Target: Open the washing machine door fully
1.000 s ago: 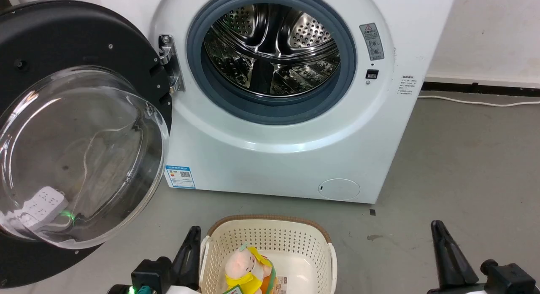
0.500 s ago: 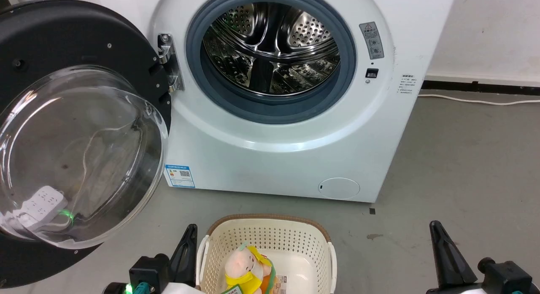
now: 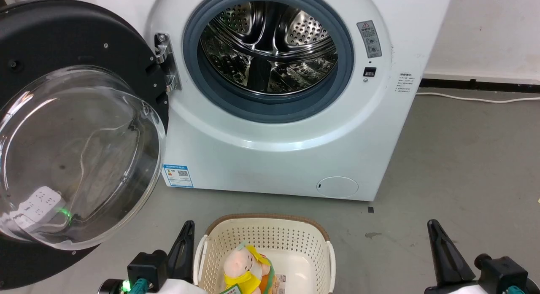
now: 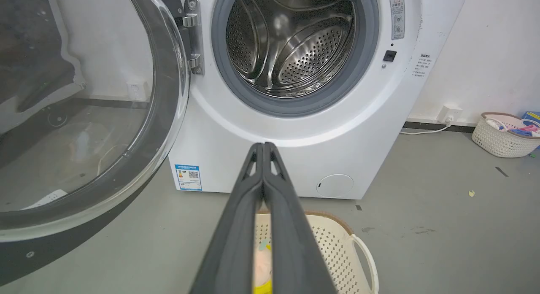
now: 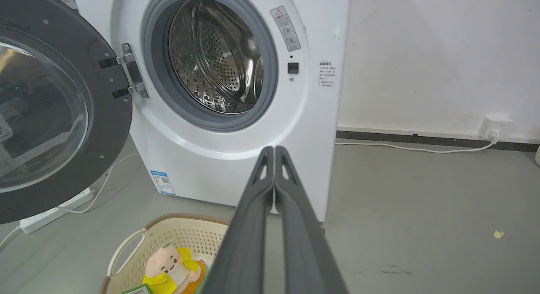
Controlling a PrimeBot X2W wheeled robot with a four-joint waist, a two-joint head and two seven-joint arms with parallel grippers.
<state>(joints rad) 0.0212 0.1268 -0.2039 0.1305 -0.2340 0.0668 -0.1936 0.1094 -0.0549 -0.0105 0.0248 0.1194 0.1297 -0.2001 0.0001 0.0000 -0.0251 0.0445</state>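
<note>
Two tools, both clenched on nothing: the left tool [image 3: 189,225] and the right tool [image 3: 432,223] point at one washer [image 3: 274,159]. Its one washing machine door [image 3: 63,41] stands swung wide, ahead and left of the left tool, touching neither. Between the tools sits one basket [image 3: 270,220] holding one plush toy [image 3: 240,264]. A second basket [image 4: 502,144] stands far to their right.

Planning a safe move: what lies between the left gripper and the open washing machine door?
Bare grey floor lies between the left gripper and the washing machine door, seen in the head view.
</note>
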